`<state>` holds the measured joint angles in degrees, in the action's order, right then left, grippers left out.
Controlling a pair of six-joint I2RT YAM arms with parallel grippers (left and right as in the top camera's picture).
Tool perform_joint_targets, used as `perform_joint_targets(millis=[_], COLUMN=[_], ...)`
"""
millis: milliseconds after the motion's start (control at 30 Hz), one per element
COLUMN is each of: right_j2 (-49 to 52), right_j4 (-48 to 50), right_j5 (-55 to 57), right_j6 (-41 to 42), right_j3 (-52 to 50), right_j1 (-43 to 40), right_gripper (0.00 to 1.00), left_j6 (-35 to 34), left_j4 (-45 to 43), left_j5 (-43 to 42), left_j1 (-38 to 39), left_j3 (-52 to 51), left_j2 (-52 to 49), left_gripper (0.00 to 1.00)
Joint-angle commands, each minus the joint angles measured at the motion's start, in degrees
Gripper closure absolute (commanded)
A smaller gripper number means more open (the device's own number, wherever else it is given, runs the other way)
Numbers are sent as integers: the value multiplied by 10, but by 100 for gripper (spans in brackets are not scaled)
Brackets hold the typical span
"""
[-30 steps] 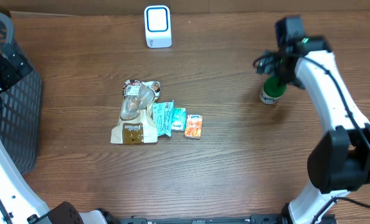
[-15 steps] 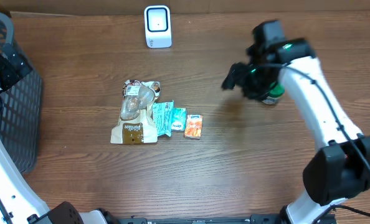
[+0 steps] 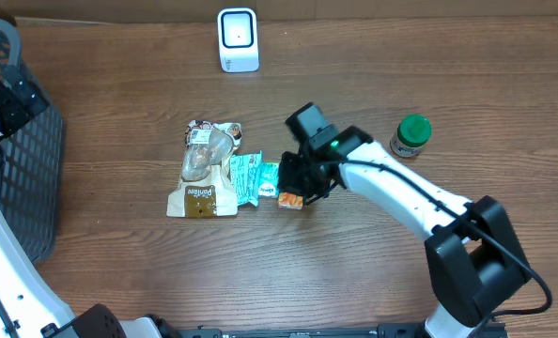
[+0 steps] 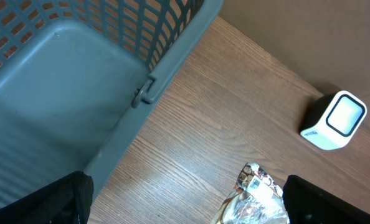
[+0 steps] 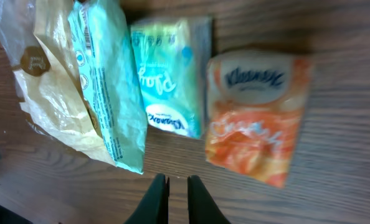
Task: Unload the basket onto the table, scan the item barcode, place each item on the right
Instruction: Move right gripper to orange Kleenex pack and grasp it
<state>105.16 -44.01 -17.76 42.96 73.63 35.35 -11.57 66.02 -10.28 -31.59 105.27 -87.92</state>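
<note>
brown wood-grain table (image 3: 373, 253) fills the room's middle, with a white barcode scanner (image 3: 237, 39) standing at its far edge and a grey basket (image 3: 16, 160) off to the scanner's left. nearer than the scanner lies a small row of packets: a brown-and-clear bag (image 3: 204, 169), a teal pouch (image 5: 104, 93), a green tissue pack (image 5: 169, 78), and last the orange tissue pack (image 5: 256, 118), the one farthest from the basket. the right gripper (image 5: 172, 193) hangs just over the bare wood beside that orange pack, its fingers pinched nearly together with nothing between them. the left gripper (image 4: 185, 205) sits spread wide above the basket's edge, empty. the orange pack looks light, soft and crinkly, likely slick in its film wrap, so a hold across its short sides seems safest. its face shows white lettering on orange; no barcode is visible from here.
</note>
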Motion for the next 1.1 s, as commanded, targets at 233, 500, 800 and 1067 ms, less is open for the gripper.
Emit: perform_joint_targets(millis=[233,500,800,1067], right_j2=[42,43,43,46], right_j4=[-7,-41,-45,-43], right_j5=[39,74,-11,2], right_j6=[54,24,-45,21], right_j3=[-16,-16,-15,-17], right_j1=[12,-55,-80,-37], right_gripper=[91,90,75,66], left_j6=[11,11,11,11], left_j4=[-2,-2,-2,-2], left_j5=[2,2,2,2], left_j1=[1,1,1,1], left_j3=[2,2,2,2], left_j2=[2,2,2,2], left_gripper=[1,0,1,1])
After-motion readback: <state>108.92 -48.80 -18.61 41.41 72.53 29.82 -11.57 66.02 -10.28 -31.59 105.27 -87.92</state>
